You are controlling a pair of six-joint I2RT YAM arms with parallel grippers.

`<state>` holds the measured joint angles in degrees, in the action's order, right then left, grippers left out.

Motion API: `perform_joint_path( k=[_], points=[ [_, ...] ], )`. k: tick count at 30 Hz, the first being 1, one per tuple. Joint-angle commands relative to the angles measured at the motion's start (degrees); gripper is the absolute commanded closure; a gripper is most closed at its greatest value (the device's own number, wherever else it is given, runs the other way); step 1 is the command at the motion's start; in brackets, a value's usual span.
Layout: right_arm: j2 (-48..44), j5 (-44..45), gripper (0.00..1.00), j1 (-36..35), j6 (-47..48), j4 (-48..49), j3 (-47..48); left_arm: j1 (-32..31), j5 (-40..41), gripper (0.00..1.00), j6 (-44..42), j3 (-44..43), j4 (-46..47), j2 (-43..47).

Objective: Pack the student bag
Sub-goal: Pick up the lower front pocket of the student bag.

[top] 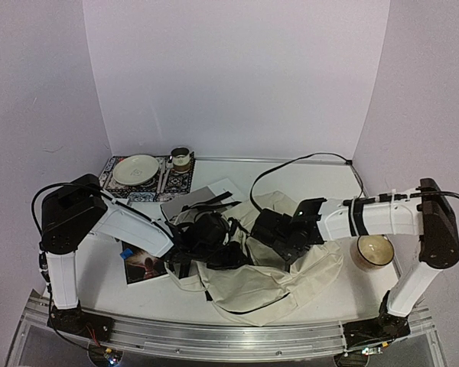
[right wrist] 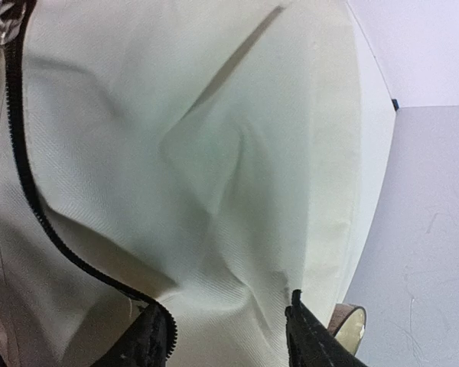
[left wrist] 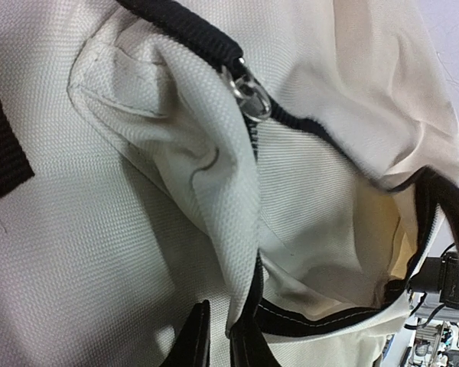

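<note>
The student bag [top: 283, 279], cream fabric with black straps, lies crumpled in the middle of the table between both arms. My left gripper [top: 214, 246] is at the bag's left side. In the left wrist view the left gripper [left wrist: 222, 342] is shut on a fold of the bag [left wrist: 122, 252] beside the open black zipper, whose metal pull [left wrist: 249, 95] hangs above. My right gripper [top: 274, 229] presses onto the bag's upper middle. In the right wrist view the right gripper [right wrist: 229, 336] has its fingers half apart, with puckered bag cloth [right wrist: 237, 153] between them and the zipper [right wrist: 30, 199] to their left.
A plate [top: 135, 169] and a cup [top: 181, 159] sit on a patterned mat at the back left. A grey sheet [top: 190, 202] lies behind the bag. A picture card [top: 144, 267] lies at the front left. A bowl stands by the right arm. A black cable [top: 291, 163] loops at the back.
</note>
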<state>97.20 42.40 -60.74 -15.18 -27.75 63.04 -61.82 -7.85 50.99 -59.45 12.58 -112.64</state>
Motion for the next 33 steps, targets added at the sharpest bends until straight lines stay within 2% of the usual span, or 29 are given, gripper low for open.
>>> perform_joint_path(
  k=[1, 4, 7, 13, 14, 16, 24, 33],
  points=[
    [-3.7, 6.7, 0.61, 0.0, -0.1, -4.4, 2.2, 0.2, 0.9, 0.89, -0.9, 0.9, -0.4, 2.6],
    [-4.2, 4.5, 0.76, 0.0, 0.2, -4.4, 2.2, 0.2, 0.9, 0.89, -0.9, 1.0, -0.4, 3.0],
    [-4.1, 2.5, 0.99, 0.0, 0.6, -4.4, 1.9, 0.2, 0.9, 0.88, -0.9, 1.0, -0.3, 3.5],
    [-4.1, -2.2, 1.0, 0.0, 1.5, -2.7, 0.6, 0.3, 1.0, 0.88, -1.3, 0.7, -0.4, 4.7],
    [-3.8, -2.4, 0.99, 0.0, 1.6, -2.3, 0.4, 0.2, 0.8, 0.88, -1.3, 0.5, -0.3, 4.7],
    [-2.9, -2.7, 0.89, 0.0, 2.0, -1.5, 0.0, 0.2, 0.6, 0.88, -1.4, 0.2, -0.4, 4.8],
    [3.0, -3.6, 0.66, 0.0, 2.8, -0.2, 0.5, -0.3, 0.4, 0.89, -1.5, -0.1, -0.4, 5.0],
    [3.2, -14.0, 0.45, 0.0, 4.8, 1.5, 2.1, -0.5, 0.5, 0.9, -1.5, -0.3, -0.4, 4.5]
  ],
)
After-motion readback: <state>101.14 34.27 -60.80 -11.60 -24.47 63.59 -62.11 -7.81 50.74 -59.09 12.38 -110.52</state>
